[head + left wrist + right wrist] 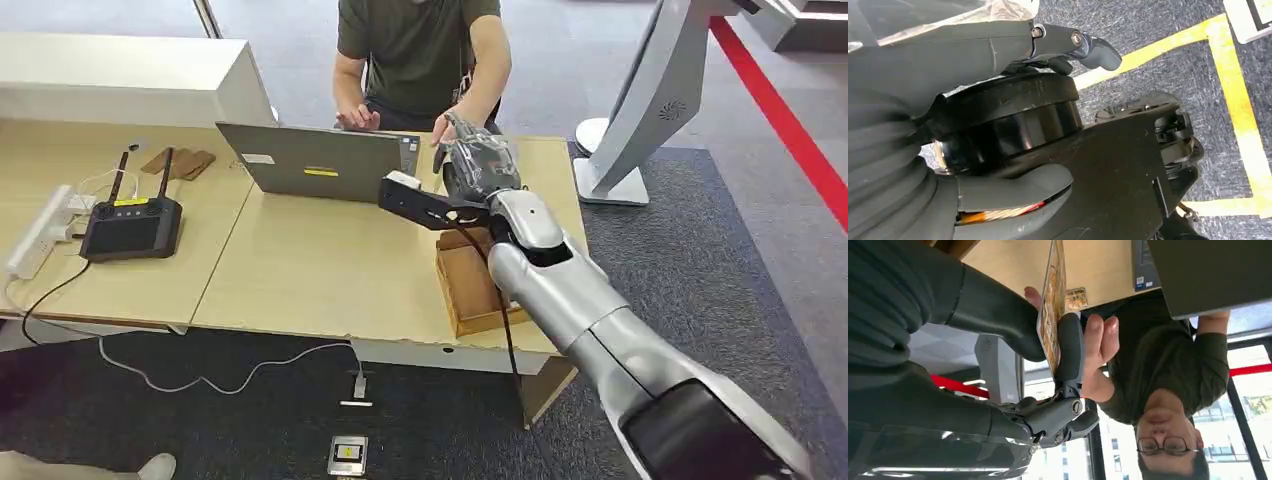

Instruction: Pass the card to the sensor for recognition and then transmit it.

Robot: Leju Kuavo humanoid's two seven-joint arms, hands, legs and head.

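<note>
1. Far left of the tabletop (300,285): a white power strip (38,232) with cables, lying along the edge.
2. Just beside it: a black remote (131,225) with two antennas and a screen, flat on the wood.
3. Behind the remote: a brown pouch (179,162), apart from it.
4. Centre back: a grey laptop (320,161), lid up, its back facing the head view.
5. Behind the laptop: a person (420,50) in a dark green shirt, one hand at the keyboard side, the other hand (1100,347) reaching to the right hand (478,165).
6. Right of centre: right arm stretched over the tabletop, right hand raised near the laptop's right corner.
7. In the right wrist view: card (1052,315) seen edge-on, pinched between thumb and fingers (1069,347) of the right hand; person's fingers touching the same card from the far side.
8. Below the right forearm: a wooden box (470,285) at the right end of the tabletop, partly hidden by the arm.
9. Far right, on the carpet: a white stand (640,110) beside a red floor line (790,130).
10. Left hand (998,55) seen in the left wrist view, hanging over grey carpet with yellow lines (1243,115); fingers open with nothing in them.
</note>
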